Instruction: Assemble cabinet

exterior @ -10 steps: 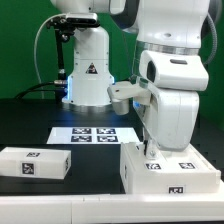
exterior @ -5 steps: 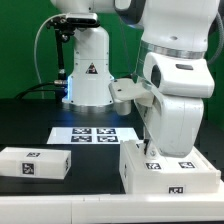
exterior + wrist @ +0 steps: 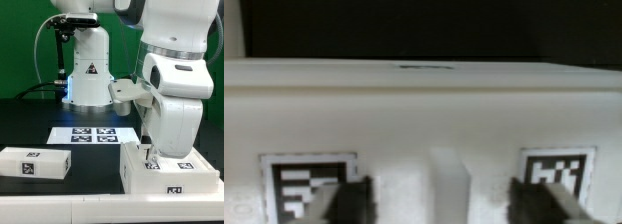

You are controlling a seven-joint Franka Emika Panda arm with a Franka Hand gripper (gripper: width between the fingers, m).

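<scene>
The cabinet's large block is seen at the lower right of the exterior view, resting on the dark bench. A small block lies well apart at the lower left. The marker board is set between and behind them. The end effector is held low over the back left part of the large block's top, under the bulky white arm. Its jaws are about half open. In the wrist view the dark fingers are placed in front of two tags, with white plastic between them. Whether the pads touch the block cannot be told.

Several risks are judged from here. The plastic looks smooth and hard, so a slip is likely if the block is pinched near its corner only. A heavy, boxy part gripped off centre could tilt or swing when lifted. If the fingers are lowered askew, the block could be pushed along the bench instead of gripped.

Both blocks are matt white, flat-faced and square-edged. Their tags are crisp black-and-white squares, blurred in the wrist view.
</scene>
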